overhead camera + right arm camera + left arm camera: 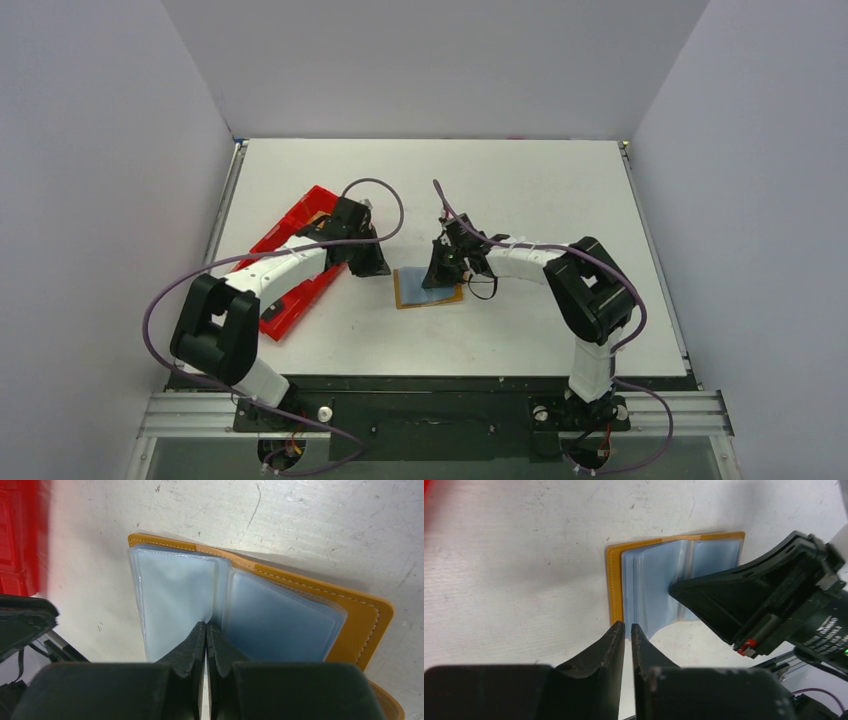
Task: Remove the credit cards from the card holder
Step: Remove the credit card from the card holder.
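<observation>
Card holder: the card holder (405,298) lies opened flat on the table (540,190), tan cover down, near the middle of the top view.
Holder contents: clear plastic sleeves fan out from the spine. The pale blue-grey credit cards (277,622) sit inside them, and none lies loose on the table.
Red tray: the red tray (283,312) lies at 9 o'clock from the holder, well apart from it and set at a slant. The left arm crosses over it, so its contents cannot be read.
Left gripper position: the left gripper (628,626) is low over the table at the holder's 10 o'clock side in the top view. In its own camera the holder lies at 1 o'clock from the fingertips, which stand at the near corner of the sleeves.
Left gripper state: the fingers are drawn nearly together, with a thin slit between them. Whether they pinch the sleeve corner cannot be told.
Right gripper position: the right gripper (206,626) comes in from the holder's 2 o'clock side in the top view. Its tips rest on the sleeves at the centre fold. In its own camera one sleeve spreads to 10 o'clock and another to 2 o'clock.
Right gripper state: the fingers are closed tight against each other. Whether any plastic is nipped between them cannot be told.
Gripper spacing: the two grippers are near each other, at opposite sides of the sleeves.
</observation>
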{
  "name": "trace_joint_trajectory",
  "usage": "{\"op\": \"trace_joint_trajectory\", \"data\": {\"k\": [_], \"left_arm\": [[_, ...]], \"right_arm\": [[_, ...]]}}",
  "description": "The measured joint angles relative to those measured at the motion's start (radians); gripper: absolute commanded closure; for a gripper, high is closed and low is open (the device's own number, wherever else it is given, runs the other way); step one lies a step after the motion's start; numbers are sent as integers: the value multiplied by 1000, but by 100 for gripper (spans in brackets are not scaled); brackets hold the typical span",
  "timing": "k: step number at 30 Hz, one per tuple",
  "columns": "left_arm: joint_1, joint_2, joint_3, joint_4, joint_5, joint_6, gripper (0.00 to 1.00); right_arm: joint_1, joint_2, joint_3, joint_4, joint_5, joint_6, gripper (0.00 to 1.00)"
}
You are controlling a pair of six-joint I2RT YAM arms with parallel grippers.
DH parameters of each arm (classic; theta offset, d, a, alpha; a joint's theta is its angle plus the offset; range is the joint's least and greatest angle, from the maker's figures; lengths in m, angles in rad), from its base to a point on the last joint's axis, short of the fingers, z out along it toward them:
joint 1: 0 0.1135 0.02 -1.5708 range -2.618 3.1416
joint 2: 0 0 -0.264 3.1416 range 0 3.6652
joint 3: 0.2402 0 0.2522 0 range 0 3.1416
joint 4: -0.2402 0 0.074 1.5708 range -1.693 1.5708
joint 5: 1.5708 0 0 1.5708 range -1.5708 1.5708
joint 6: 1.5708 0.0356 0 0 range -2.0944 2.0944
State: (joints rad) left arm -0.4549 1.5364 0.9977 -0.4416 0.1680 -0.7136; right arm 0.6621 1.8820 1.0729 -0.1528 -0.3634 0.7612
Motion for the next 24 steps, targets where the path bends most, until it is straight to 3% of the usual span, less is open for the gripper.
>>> {"op": "trace_joint_trajectory", "data": {"k": [3,24], "left_arm": [[-20,27,-5,11,2,-2,100],[-113,160,-6,84,27,-22,100]], "right_arm": [[-9,0,-12,19,-21,11,100],[-21,0,-31,52,-49,18,100]]}}
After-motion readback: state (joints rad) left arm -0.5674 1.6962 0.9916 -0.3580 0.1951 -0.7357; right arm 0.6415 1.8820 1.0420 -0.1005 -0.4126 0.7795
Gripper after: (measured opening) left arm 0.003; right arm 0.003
